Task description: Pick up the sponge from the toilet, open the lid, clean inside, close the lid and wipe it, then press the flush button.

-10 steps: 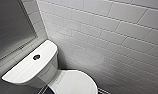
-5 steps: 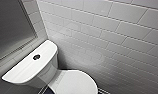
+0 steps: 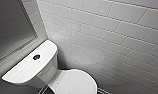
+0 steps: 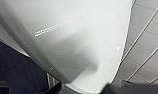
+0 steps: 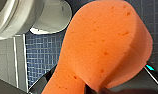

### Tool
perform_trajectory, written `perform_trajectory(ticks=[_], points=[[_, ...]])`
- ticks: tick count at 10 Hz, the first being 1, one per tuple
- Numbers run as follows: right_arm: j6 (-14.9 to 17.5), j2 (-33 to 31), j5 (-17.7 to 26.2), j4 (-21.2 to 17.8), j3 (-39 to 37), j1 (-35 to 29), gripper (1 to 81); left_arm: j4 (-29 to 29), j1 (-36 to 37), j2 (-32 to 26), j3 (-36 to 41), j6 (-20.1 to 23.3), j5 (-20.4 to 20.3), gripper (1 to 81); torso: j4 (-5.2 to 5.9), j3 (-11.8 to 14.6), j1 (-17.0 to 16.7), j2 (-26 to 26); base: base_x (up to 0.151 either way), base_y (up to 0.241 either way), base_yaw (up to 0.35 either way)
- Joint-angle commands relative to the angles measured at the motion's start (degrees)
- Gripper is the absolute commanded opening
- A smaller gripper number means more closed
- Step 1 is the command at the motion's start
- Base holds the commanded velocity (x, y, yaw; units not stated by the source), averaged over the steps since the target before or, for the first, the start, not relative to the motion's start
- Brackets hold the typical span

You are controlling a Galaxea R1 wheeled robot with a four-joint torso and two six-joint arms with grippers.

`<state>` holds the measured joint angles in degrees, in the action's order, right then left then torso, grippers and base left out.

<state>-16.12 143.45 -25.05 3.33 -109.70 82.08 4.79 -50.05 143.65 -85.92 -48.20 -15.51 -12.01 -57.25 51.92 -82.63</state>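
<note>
While your head camera looks down into the corner, you see the toilet (image 3: 45, 72) standing against a white tiled wall (image 3: 107, 37), with a grey framed panel (image 3: 10, 27) above and behind the cistern. The lid (image 3: 75, 82) lies shut over the bowl, its white top bare. The flush button (image 3: 36, 57) sits dark and round in the middle of the flat cistern top (image 3: 27, 67), with nothing touching it. Your right claw (image 5: 95, 88) is clenched on the sponge (image 5: 105, 47): in the right wrist view the orange-red sponge looms large, pinched at its narrow waist between dark parts of the claw, with one rounded lobe standing free beyond them. Behind the sponge you can see the white underside of the toilet and its rim, a floor (image 5: 42, 57) of small dark blue tiles, and a strip of pale wall tiles. The sponge hangs apart from the toilet, touching no ceramic. In the left wrist view a broad curve of glossy white ceramic passes close before the camera, with dark floor tiles to one side of it and white wall tiles to the other. Of your left claw (image 4: 81, 90) you get little more than dark shapes at the picture's edge, and you cannot tell whether it is released or clenched.
</note>
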Motion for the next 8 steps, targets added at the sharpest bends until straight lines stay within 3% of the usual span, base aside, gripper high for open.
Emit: perform_trajectory(ticks=[1, 3, 4, 5, 8], points=[[0.1, -2.1, 2.7, 1.9, 1.1, -0.2, 1.0, -3.9, 9.8, -2.0, 2.2, 2.1, -14.1, 81.1, 0.0, 0.0, 0.0, 0.0, 0.0, 0.0, 0.0], [0.2, -2.1, 2.7, 2.1, 1.2, -0.2, 1.0, -4.6, 9.8, -3.3, 3.6, 2.1, -15.6, 81.1, 0.0, 5.0, 0.0, 0.0, 0.0, 0.0, 0.0], [0.2, -2.1, 2.7, 2.1, 1.3, -0.2, 1.0, -4.9, 9.8, -3.8, 4.1, 2.1, -15.7, 81.1, 0.0, 5.7, 0.0, 0.0, 0.0, 0.0, 0.0], [0.2, -2.0, 2.7, 2.1, 1.3, -0.3, 1.0, -4.9, 9.8, -4.2, 4.5, 2.1, -15.8, 81.1, 0.0, 2.0, 0.0, 0.0, 0.0, 0.0, 0.0], [0.1, -1.8, 2.7, 2.1, 1.1, -0.2, 1.0, -4.4, 9.6, -4.8, 5.2, 1.7, -17.0, 81.1, 0.0, 4.9, 0.0, 0.0, 0.0, 0.0, 0.0]])
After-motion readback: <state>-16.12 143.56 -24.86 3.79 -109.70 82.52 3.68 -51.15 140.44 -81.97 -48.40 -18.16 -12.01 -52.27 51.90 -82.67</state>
